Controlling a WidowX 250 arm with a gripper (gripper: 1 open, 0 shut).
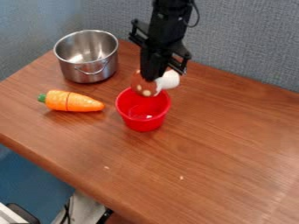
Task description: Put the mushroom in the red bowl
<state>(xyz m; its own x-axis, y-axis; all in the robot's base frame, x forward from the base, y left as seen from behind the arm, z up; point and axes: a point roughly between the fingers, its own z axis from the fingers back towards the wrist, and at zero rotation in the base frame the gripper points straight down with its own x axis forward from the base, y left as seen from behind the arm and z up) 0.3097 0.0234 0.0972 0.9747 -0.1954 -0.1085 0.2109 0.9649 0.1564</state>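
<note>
The red bowl [142, 108] stands upright near the middle of the wooden table [222, 175]. My gripper [153, 80] points down just above the bowl's far rim. It is shut on the mushroom [156, 83], which hangs from the fingers with its cream-white stem showing to the right and a bit of reddish-brown cap to the left. The mushroom is off the table, right over the bowl's back edge. The fingertips themselves are mostly hidden by the black hand.
A shiny steel pot [87, 55] stands at the back left. An orange carrot with a green top [70, 102] lies left of the bowl. The table's front edge runs diagonally at the lower left.
</note>
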